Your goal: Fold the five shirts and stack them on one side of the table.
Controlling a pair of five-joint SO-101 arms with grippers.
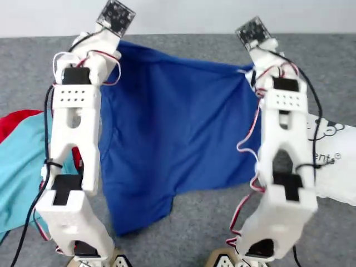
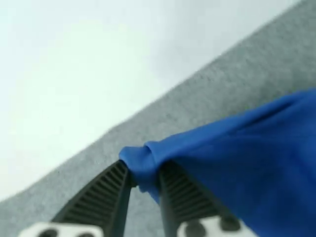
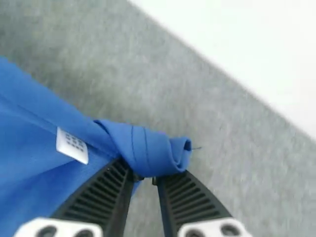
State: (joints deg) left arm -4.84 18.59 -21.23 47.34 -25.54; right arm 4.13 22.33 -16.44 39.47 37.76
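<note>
Pinching only small bunched corners of the blue shirt (image 1: 172,139), the left fingers (image 2: 108,192) and right fingers (image 3: 111,192) hold it spread over the tabletop (image 1: 206,233). Uneven pulling would likely slip one corner free, and the shirt would crumple.

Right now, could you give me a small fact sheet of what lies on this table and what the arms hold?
In hand: dark blue fabric shirt, stretched between the two grippers
Left gripper: shut on one bunched corner of it
Right gripper: shut on the other corner, beside a small white label
Left side: light blue shirt and red shirt, overlapping
Right side: white printed shirt
Surface: grey table cover
</note>
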